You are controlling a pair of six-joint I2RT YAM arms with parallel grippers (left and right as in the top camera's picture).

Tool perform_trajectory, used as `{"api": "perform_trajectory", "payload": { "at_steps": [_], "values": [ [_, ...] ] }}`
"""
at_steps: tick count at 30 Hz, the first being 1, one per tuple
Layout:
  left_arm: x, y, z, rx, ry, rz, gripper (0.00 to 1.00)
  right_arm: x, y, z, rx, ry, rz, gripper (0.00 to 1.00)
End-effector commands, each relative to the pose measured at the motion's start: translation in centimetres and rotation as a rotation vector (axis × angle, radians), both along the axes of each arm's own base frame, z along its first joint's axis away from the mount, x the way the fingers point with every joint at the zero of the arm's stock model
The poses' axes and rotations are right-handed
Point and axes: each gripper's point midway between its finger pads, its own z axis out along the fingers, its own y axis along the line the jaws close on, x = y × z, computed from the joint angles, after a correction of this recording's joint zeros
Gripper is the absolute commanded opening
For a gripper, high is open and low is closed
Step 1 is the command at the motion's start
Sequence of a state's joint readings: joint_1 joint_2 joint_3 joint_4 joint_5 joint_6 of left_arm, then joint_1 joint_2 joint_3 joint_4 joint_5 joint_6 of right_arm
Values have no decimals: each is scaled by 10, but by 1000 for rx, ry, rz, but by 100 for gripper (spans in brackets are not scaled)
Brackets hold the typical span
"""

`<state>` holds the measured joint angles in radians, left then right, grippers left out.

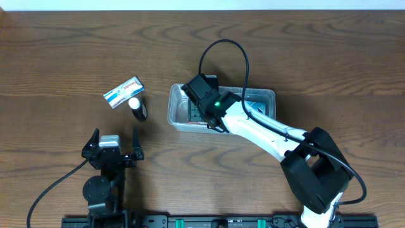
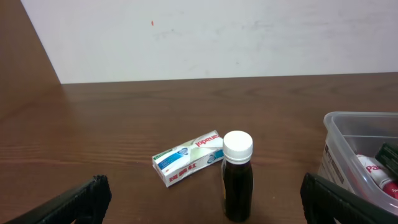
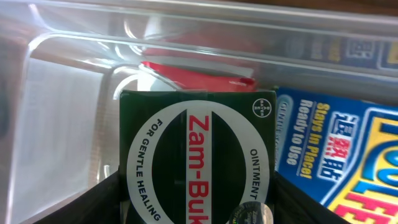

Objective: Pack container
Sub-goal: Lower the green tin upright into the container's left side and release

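Observation:
The clear plastic container (image 1: 266, 93) sits mid-table; it also shows in the left wrist view (image 2: 348, 124) and the right wrist view (image 3: 62, 93). My right gripper (image 3: 199, 193) is inside its left end (image 1: 195, 106), shut on a green Zam-Buk ointment box (image 3: 199, 143). A blue packet (image 3: 336, 149) lies beside it on the right and a red item (image 3: 193, 74) behind it. My left gripper (image 1: 114, 142) (image 2: 202, 193) is open and empty, near the front edge. A dark bottle with a white cap (image 1: 138, 109) (image 2: 237, 180) stands just ahead of it.
A white and blue box (image 1: 123, 92) (image 2: 188, 158) lies on the table left of the container, just behind the bottle. A red and white item (image 2: 373, 171) lies inside the container's near end.

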<state>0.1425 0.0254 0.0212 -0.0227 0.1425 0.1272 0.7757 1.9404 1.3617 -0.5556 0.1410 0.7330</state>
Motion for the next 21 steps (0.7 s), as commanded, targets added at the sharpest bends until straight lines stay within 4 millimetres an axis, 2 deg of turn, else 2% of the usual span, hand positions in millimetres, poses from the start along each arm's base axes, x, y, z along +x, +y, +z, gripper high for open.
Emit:
{"api": "perform_trajectory", "payload": {
  "at_steps": [1, 7, 21],
  "values": [
    [-1, 0, -16, -17, 49, -1, 98, 4, -4, -2, -16, -15, -51, 66],
    [-1, 0, -16, -17, 49, -1, 98, 4, -4, -1, -14, -17, -51, 72],
    [-1, 0, -16, -17, 49, -1, 98, 5, 4, 1, 0, -35, -16, 72]
  ]
}}
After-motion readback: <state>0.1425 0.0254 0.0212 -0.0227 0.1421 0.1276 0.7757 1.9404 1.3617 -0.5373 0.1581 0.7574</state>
